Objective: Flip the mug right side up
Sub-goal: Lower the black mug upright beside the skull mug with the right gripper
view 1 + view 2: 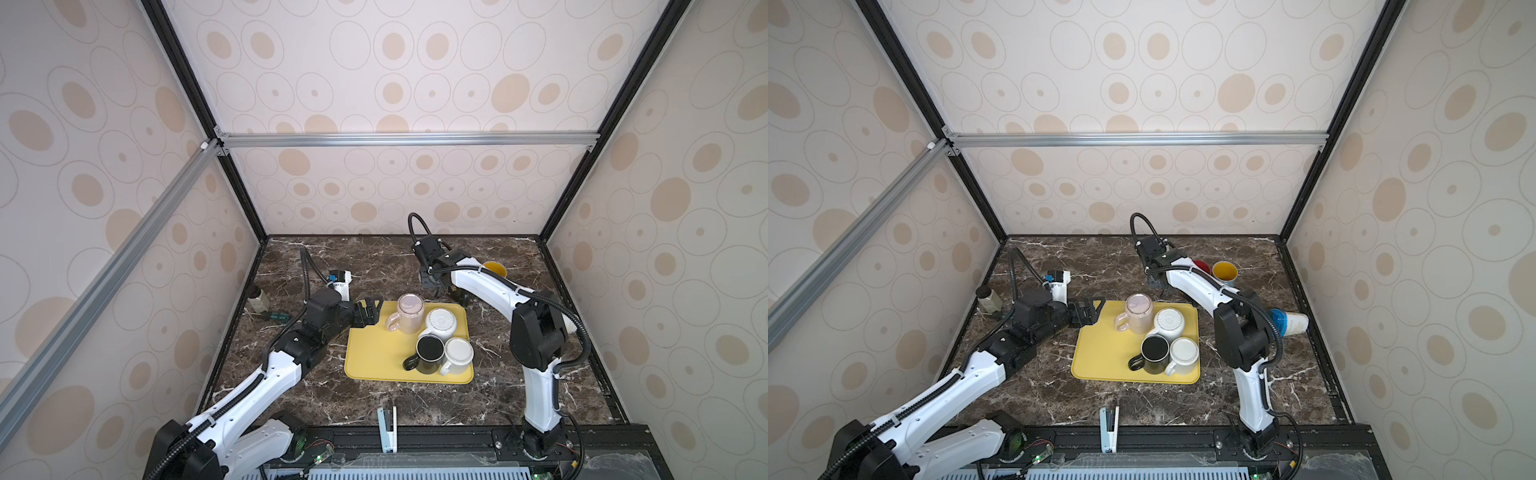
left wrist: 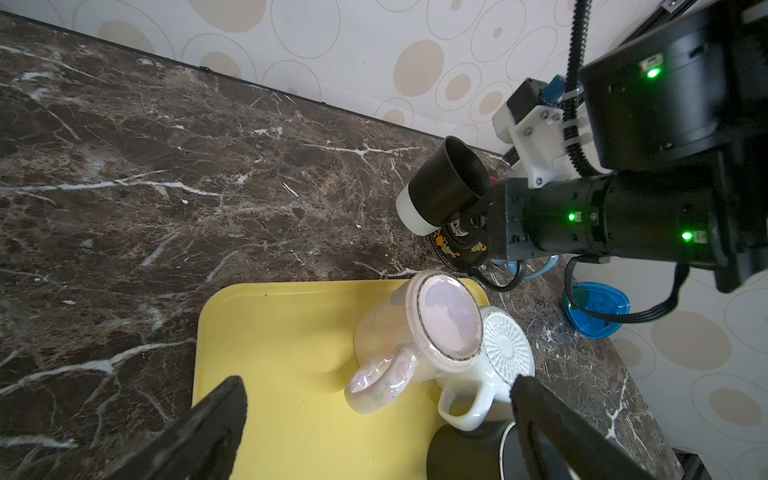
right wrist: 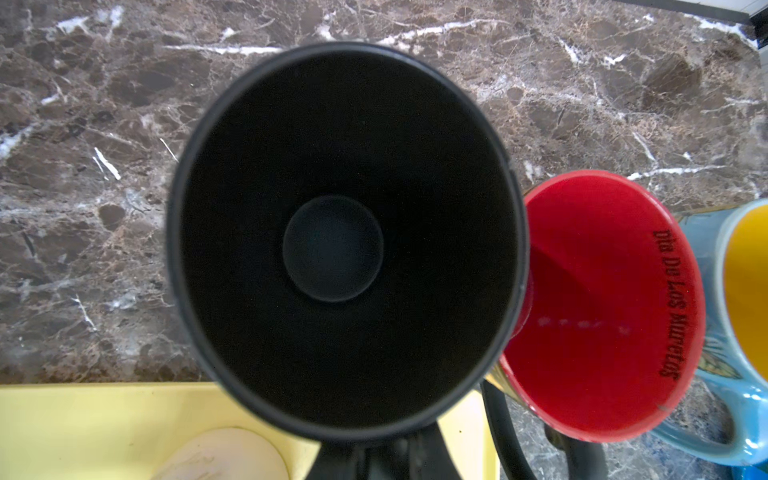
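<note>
The mug (image 2: 444, 187), black with a white base, is clamped in the right gripper (image 2: 478, 212), whose fingers are closed on the rim. Its open mouth faces back toward that gripper's wrist, so the right wrist view looks straight down into the dark inside (image 3: 332, 249). The white base points away from the gripper. From the left wrist view the mug hangs tilted over the bench (image 2: 166, 166); whether the base touches the bench I cannot tell.

Just beside this gripper stands a red-lined mug (image 3: 602, 303), and beyond it a blue mug (image 3: 744, 291) with a yellow inside. Below the gripper's fingers lies the edge of the yellow tray (image 3: 83, 432).

The left gripper (image 1: 372, 311) has its fingers spread wide with nothing between them, over the tray's corner. Straight ahead of it on the tray, a pink mug (image 2: 449, 320) stands upside down, touching a white mug (image 2: 507, 345) that is also inverted.
</note>
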Robot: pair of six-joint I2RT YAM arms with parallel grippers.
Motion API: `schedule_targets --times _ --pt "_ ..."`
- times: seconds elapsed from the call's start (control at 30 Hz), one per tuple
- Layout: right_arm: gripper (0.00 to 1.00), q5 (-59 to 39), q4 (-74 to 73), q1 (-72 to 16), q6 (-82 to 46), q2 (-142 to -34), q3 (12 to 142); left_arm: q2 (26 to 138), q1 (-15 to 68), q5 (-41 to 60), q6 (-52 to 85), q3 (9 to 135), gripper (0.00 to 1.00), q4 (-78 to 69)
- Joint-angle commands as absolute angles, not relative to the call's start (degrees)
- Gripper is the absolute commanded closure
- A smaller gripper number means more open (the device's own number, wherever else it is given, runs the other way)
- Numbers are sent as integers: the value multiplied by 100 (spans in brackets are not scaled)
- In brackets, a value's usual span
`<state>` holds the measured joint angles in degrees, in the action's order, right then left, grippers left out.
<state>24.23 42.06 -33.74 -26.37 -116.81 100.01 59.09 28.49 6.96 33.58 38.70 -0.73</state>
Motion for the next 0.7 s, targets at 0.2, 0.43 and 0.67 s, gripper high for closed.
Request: schedule_targets --times 0.2,0.43,0.67 --pt "100 2670 4005 -3396 -2766 -11566 9673 5915 2809 749 3327 3781 0 -217" --pt "100 2865 4019 -3444 -2706 -11683 9648 5872 2812 757 3410 3622 0 -322" --pt "100 3366 4127 -3602 -2667 -11906 9782 5837 2812 738 3419 3537 0 -351"
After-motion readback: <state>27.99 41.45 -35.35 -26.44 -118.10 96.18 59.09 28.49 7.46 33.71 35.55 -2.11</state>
